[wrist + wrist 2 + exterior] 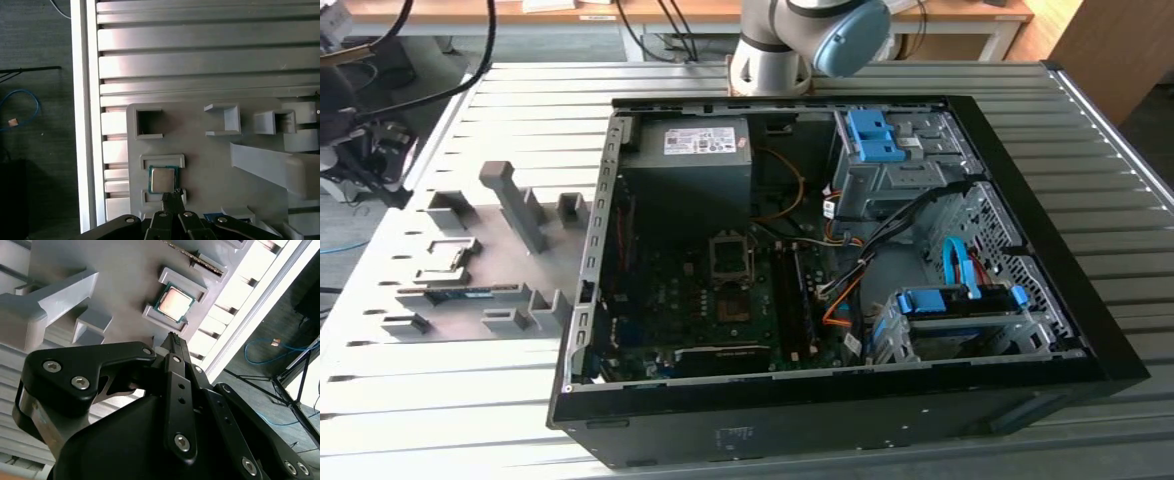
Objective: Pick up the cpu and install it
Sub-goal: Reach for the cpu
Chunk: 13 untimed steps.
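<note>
First wrist view: hovered, jaws closed and empty, beside cpu (163, 180) edge over tray (200, 160); in exterior view, nine o'clock from case (854, 432).

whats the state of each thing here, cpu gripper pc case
small square silver-topped cpu: flat in a nest of the grey tray, not gripped
black gripper: right beside the cpu, holding nothing
black computer case: on its side, panel off, insides exposed

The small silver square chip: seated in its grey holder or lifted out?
Seated. The small silver square chip lies flat between the grey holder's raised walls; the end effector is not gripping it.
</note>
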### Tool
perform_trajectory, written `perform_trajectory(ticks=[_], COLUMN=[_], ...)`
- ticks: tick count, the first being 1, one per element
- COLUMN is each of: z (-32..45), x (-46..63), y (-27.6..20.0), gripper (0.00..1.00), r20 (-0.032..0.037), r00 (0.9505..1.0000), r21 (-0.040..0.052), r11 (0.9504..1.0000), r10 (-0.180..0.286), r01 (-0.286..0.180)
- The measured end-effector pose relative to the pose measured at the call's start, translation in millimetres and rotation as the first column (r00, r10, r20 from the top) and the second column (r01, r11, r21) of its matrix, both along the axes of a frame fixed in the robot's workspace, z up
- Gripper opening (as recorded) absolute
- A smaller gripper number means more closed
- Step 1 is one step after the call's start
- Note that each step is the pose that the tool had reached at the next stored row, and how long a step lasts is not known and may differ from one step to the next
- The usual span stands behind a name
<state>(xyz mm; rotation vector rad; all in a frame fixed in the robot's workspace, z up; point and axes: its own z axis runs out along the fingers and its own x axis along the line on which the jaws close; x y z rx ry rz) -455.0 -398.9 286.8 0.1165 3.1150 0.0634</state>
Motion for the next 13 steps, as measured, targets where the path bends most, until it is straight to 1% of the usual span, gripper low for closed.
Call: perform_trajectory(ticks=[5, 13], z=[-9.0, -19.8], x=[0.0, 0.0], y=[0.0, 0.0], gripper=[0.1, 0.1], r20=[0.0, -0.0001], r00=[1.0, 1.0], r21=[0.0, -0.0001], r11=[1.0, 1.0], r10=[0.0, 0.0], r01=[0.0, 0.0])
